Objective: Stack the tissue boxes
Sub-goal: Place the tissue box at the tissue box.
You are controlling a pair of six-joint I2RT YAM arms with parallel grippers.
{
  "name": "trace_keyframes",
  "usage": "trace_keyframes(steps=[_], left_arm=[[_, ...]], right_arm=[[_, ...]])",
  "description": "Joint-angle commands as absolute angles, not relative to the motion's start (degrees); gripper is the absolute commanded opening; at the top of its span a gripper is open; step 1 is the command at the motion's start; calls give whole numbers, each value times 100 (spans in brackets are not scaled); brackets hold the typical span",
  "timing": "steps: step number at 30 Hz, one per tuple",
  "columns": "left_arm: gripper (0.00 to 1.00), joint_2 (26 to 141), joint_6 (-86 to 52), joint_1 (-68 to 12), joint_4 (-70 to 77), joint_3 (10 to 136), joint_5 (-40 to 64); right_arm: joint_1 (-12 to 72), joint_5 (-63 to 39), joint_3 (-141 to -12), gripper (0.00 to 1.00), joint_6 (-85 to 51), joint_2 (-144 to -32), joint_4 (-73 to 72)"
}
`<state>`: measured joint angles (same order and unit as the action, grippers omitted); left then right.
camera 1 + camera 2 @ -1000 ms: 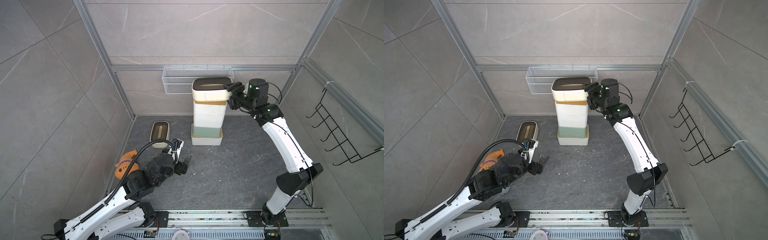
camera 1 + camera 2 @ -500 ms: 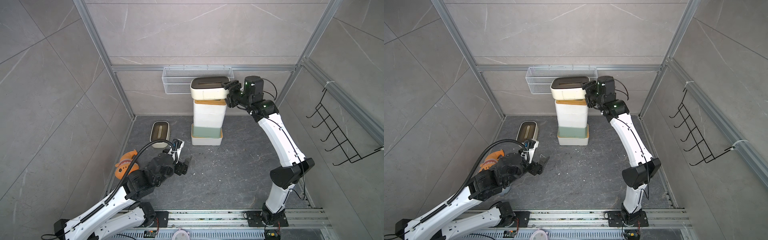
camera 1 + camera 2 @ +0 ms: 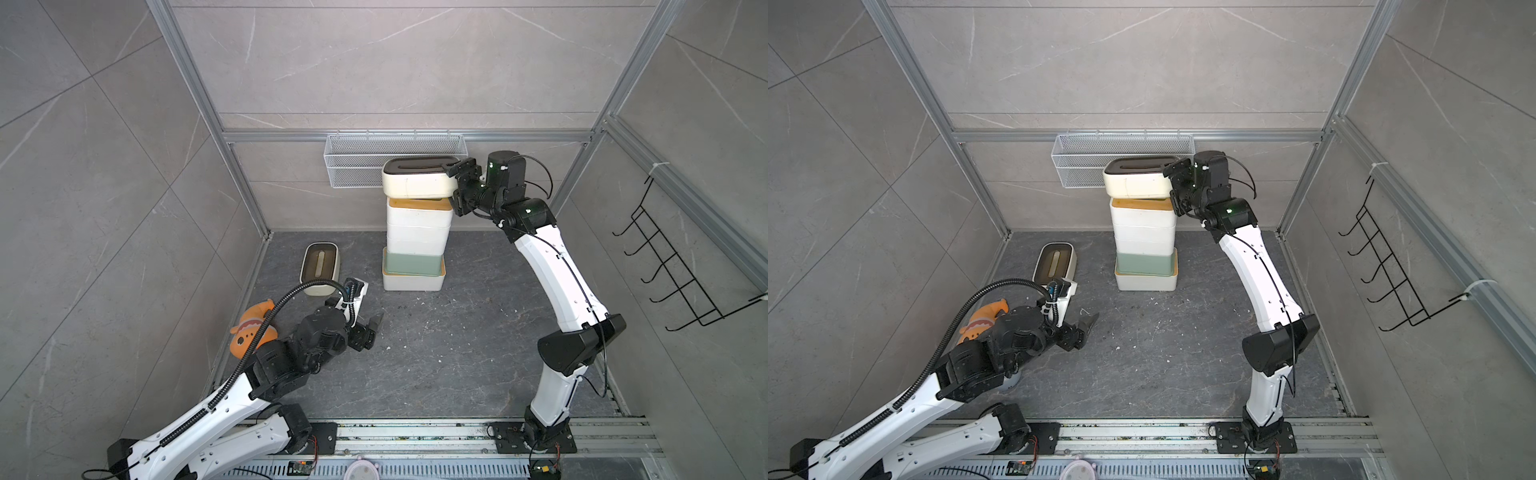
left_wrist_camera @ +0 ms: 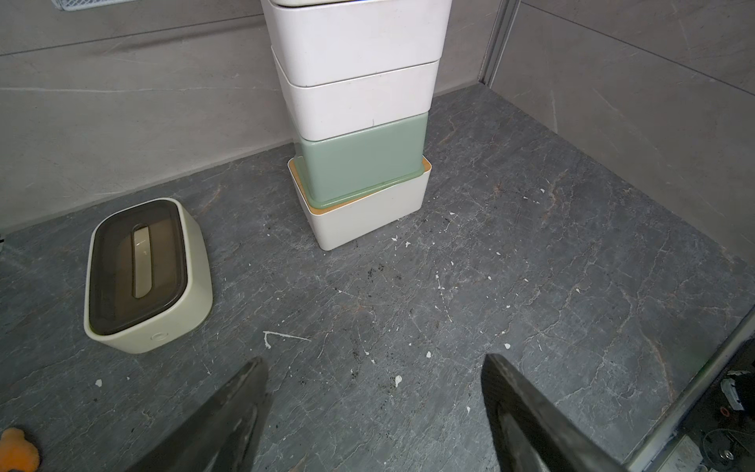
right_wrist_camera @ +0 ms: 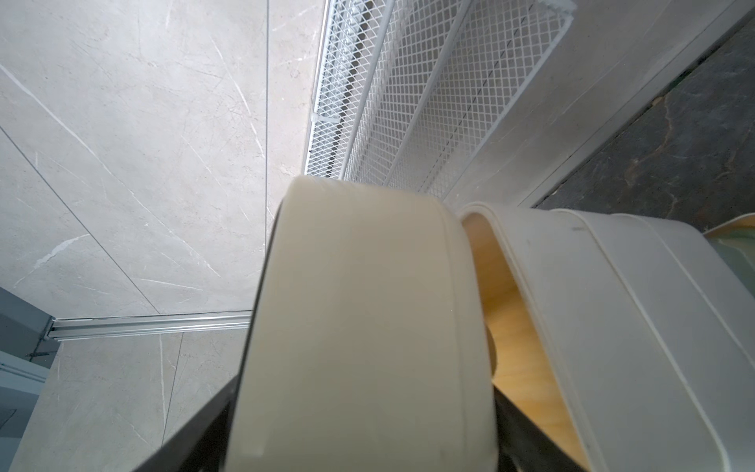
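Tissue boxes stand mostly in one tall stack [image 3: 417, 237] on the dark worktop [image 3: 478, 332], close to the back wall. At its foot is a white box [image 3: 411, 283] with a bamboo lid. On it sits a green box [image 3: 411, 264], then more white boxes, the upper one also with a bamboo lid. On top is a cream box [image 3: 415, 183] with a dark lid.

The right end effector [image 3: 452, 185] is at the short end of this cream box, one finger over the lid and one under the bottom, against the bamboo. In the right wrist view the box fills the space between both fingers [image 5: 196, 433]. If they press on it or stand just free, I cannot tell.

The left end effector [image 4: 372, 359] is well above the worktop, wide open and holding nothing. Ahead of it and to one side, a second cream box [image 4: 143, 278] lies alone on the worktop, apart from the stack. An orange plush toy [image 3: 249, 330] is behind this end effector, beside the arm.
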<state>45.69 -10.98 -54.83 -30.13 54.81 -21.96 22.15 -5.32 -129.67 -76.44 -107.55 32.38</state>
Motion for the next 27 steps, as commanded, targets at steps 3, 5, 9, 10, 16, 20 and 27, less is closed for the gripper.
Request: trace_keyframes(steps=[3, 5, 9, 10, 16, 20, 27], left_arm=[[84, 4542, -1141, -5487, -2962, 5486, -2162], [84, 4553, -1142, -5492, -2962, 5489, -2185], [84, 4570, -1133, -5487, -2962, 5484, -2202], [84, 4572, -1132, -5489, -2962, 5496, -2198], [84, 4605, -1121, -5485, -2962, 5502, -2210], [84, 4621, -1124, -5483, -2969, 5504, -2210], [84, 4623, -1116, -5486, -2971, 5514, -2219]], right_arm=[[2215, -524, -13115, 88, -7465, -10675, 3147], [2216, -534, -13035, 88, -7459, -10631, 3122], [2212, -502, -12899, 89, -7407, -10511, 3092], [2210, -479, -12871, 89, -7403, -10480, 3093], [2209, -316, -12824, 93, -7262, -10389, 3291], [2183, -324, -12780, 93, -7199, -10388, 3325], [2181, -289, -13131, 94, -6901, -10519, 3691]])
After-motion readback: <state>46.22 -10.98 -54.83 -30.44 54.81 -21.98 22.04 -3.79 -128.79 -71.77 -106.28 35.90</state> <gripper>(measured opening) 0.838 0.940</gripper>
